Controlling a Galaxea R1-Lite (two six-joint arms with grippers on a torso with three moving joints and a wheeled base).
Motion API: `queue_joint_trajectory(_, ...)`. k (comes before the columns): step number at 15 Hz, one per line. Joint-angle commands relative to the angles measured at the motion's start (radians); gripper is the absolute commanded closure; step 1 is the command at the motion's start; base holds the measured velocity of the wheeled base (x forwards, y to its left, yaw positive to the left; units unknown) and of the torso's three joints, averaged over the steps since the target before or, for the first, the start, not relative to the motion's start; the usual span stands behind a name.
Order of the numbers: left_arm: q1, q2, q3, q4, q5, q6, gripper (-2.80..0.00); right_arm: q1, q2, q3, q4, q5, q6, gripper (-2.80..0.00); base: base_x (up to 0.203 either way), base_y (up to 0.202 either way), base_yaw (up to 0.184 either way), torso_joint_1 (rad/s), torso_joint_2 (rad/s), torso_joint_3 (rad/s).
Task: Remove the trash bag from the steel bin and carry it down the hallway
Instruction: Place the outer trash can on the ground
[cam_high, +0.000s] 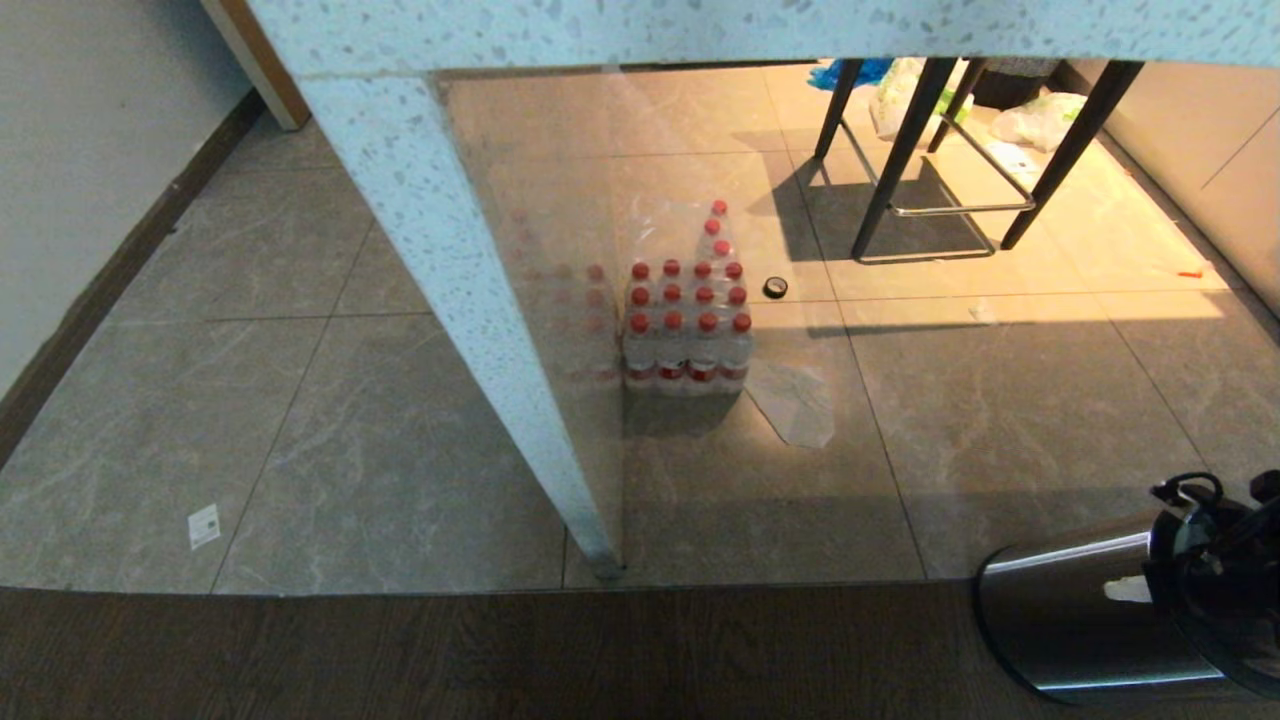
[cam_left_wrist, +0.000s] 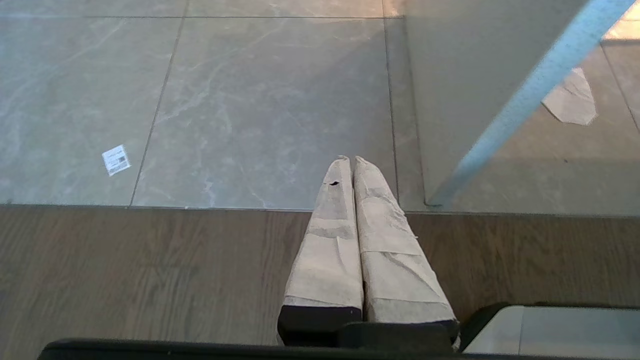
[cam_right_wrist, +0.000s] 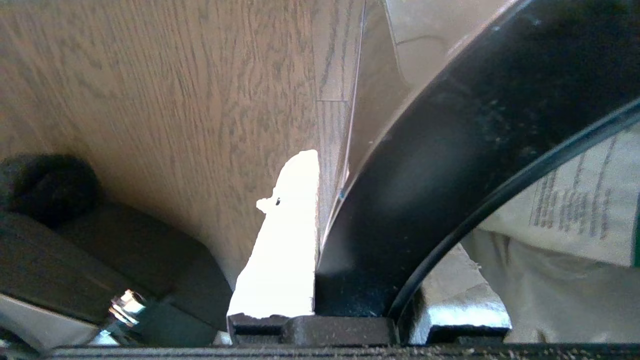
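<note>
Covering most of the room: grey marbled floor tiles (cam_high: 300, 430), meeting a dark wood-grain plank strip (cam_high: 400, 650) along the near edge.

Spanning the far side: a white speckled stone table (cam_high: 450, 250), its slanted leg coming down at the tile-to-plank joint.

Standing beyond it: a stool with black metal legs (cam_high: 900, 150), with sunlight falling around it.

Sitting on the planks at the near right: a small, round, shiny steel bin (cam_high: 1070, 620).

Lining the bin's inside, just within the rim: a thin white trash bag (cam_right_wrist: 575, 215) with printed characters.

Resting on the tiles near the table leg: a shrink-wrapped pack of clear red-capped bottles (cam_high: 687, 330).

Straddling the bin's black rim ring: the right gripper (cam_right_wrist: 370, 225), one finger outside, one inside, both pressing against the ring.

Hanging above the planks: the left gripper (cam_left_wrist: 350, 162), its tape-wrapped fingers closed together on nothing.

Lying just beside the pack: a flat pale scrap (cam_high: 795, 400) and a black tape roll (cam_high: 775, 287).

Lying well apart at left: a small white label (cam_high: 204, 525).
</note>
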Motion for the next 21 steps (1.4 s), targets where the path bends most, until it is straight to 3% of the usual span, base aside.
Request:
queue_joint_trajectory(1,0.0,0.0,0.0,0.0,0.0,0.0,0.0,-0.041,0.004,-0.041,0.022,0.024,-0.045,0.0,0.0,0.0,0.0,0.0,0.0,0.0)
queue_joint_trajectory(5,0.0,0.0,0.0,0.0,0.0,0.0,0.0,-0.103,-0.001,-0.131,0.094,0.027,-0.103,0.0,0.0,0.0,0.0,0.0,0.0,0.0)
queue_joint_trajectory(9,0.0,0.0,0.0,0.0,0.0,0.0,0.0,-0.128,-0.077,-0.125,0.208,0.042,-0.153,0.0,0.0,0.0,0.0,0.0,0.0,0.0)
queue_joint_trajectory(16,0.0,0.0,0.0,0.0,0.0,0.0,0.0,-0.214,-0.258,-0.128,0.397,0.112,-0.319,0.0,0.0,0.0,0.0,0.0,0.0,0.0)
queue_joint_trajectory(21,0.0,0.0,0.0,0.0,0.0,0.0,0.0,-0.277,-0.434,-0.162,0.649,0.139,-0.431,0.0,0.0,0.0,0.0,0.0,0.0,0.0)
